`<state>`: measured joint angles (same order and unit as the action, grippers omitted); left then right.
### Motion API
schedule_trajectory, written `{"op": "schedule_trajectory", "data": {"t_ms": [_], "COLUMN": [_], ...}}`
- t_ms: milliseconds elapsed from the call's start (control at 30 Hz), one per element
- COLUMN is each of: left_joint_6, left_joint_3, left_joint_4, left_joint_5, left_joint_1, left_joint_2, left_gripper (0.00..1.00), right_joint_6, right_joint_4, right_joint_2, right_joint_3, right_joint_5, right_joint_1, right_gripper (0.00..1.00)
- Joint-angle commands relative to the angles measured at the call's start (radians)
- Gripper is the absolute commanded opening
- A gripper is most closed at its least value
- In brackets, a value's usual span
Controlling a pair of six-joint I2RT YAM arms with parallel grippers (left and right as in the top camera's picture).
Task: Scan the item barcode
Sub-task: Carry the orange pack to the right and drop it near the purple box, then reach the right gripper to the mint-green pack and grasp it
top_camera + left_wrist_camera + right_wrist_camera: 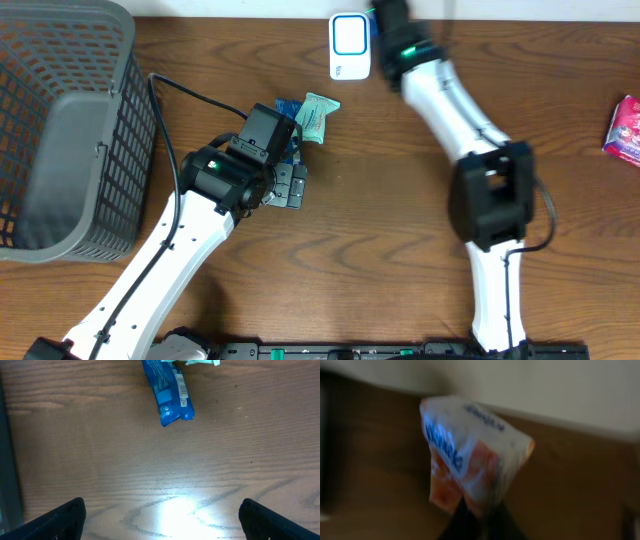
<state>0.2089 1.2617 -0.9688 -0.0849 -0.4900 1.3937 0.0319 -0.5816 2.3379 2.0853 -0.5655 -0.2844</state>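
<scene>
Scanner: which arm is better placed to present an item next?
Right. The right gripper is shut on an orange-and-white packet beside the scanner; the left gripper hangs open and empty, short of the blue packet.

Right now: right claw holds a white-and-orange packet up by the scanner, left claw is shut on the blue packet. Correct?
One thing is off. The left claw is open and empty; the blue packet lies on the table ahead of it, apart from both fingers, as the left wrist view shows. The right claw does hold the white-and-orange packet up by the scanner.
</scene>
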Motion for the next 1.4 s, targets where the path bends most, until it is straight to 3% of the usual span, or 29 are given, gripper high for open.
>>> {"op": "schedule_trajectory", "data": {"t_ms": [0, 200, 567, 633, 733, 767, 1367], "left_joint_6": [-0.002, -0.002, -0.002, -0.002, -0.002, -0.002, -0.002], "left_joint_3": [-0.001, -0.001, -0.001, -0.001, -0.001, -0.001, -0.001], "left_joint_4": [-0.003, -0.003, -0.003, -0.003, -0.003, -0.003, -0.003], "left_joint_5": [-0.005, -0.005, -0.005, -0.005, -0.005, -0.005, -0.005], "left_joint_1": [0.002, 0.002, 0.002, 0.002, 0.002, 0.002, 0.002], "left_joint_2": [0.003, 0.003, 0.003, 0.003, 0.003, 0.003, 0.003], "left_gripper": [0.98, 0.98, 0.98, 0.98, 0.98, 0.98, 0.98], "right_joint_6": [-0.203, -0.211, -0.211, -0.224, -0.261, -0.263, -0.263], "right_joint_4": [-0.136, -0.358, -0.369, -0.365, -0.365, -0.367, -0.490], "right_joint_2": [-0.056, -0.055, -0.053, -0.048, -0.041, -0.039, -0.029], "right_joint_3": [0.053, 0.052, 0.052, 0.052, 0.052, 0.051, 0.024], "right_joint_5": [-0.046, -0.046, -0.011, -0.007, 0.038, 0.091, 1.101], "right_joint_1": [0.166, 0.373, 0.567, 0.589, 0.614, 0.621, 0.538], "right_gripper": [0.01, 0.01, 0.01, 0.14, 0.86, 0.99, 0.99]}}
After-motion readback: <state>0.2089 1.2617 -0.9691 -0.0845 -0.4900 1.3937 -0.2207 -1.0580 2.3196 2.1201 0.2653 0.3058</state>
